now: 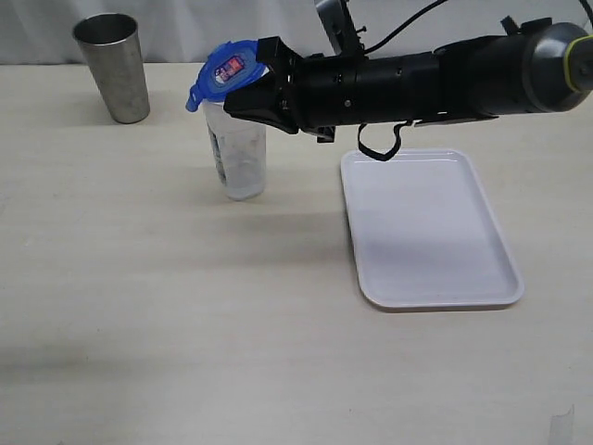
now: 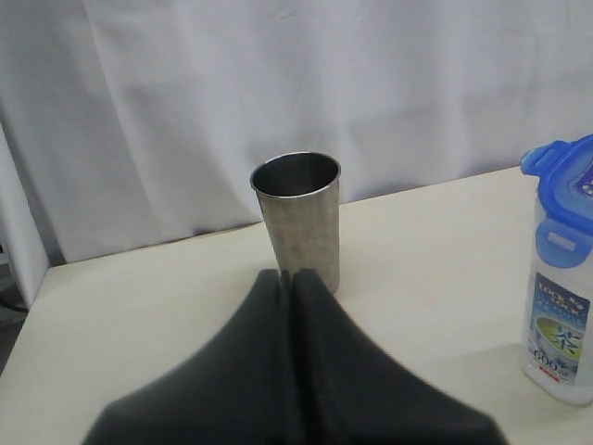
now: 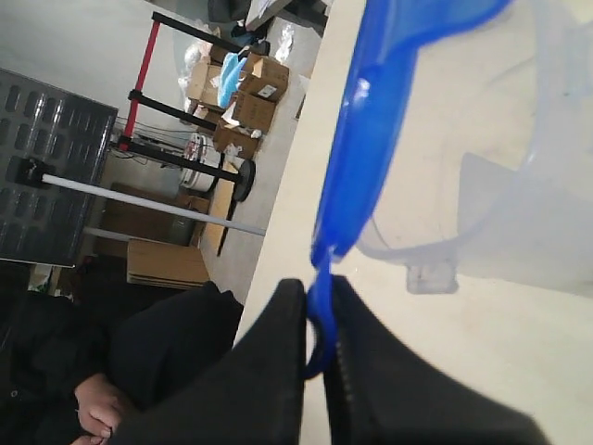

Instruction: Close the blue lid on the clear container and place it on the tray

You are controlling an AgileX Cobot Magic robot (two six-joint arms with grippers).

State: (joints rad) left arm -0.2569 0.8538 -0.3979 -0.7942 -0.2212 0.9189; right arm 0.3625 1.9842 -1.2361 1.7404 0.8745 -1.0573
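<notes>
Up close, the right wrist view shows the right pincer (image 3: 318, 289) clenched on a thin flap at the edge of the blue lid (image 3: 371, 139). The flap is squeezed between the two black fingers. Just past the fingertips is the see-through rim of the clear container (image 3: 519, 213).

Only the exterior view tells how that lid sits. It is tilted on the mouth of the upright container (image 1: 239, 153), raised on the held side and dipping on the side away from the pincer, sticker facing up. The container stands on the pale table (image 1: 185, 324) just under the fingertips. The white tray (image 1: 435, 298) lies flat farther back along the arm, apart from the container. A grey steel cup (image 1: 113, 65) stands well beyond the fingertips.

The left pincer (image 2: 292, 278) appears in its own wrist view alone, fingers pressed together with nothing between them. The steel cup stands just ahead of its tips. The container is off to one side, its printed label turned this way, with one lid flap hanging down over its wall.
</notes>
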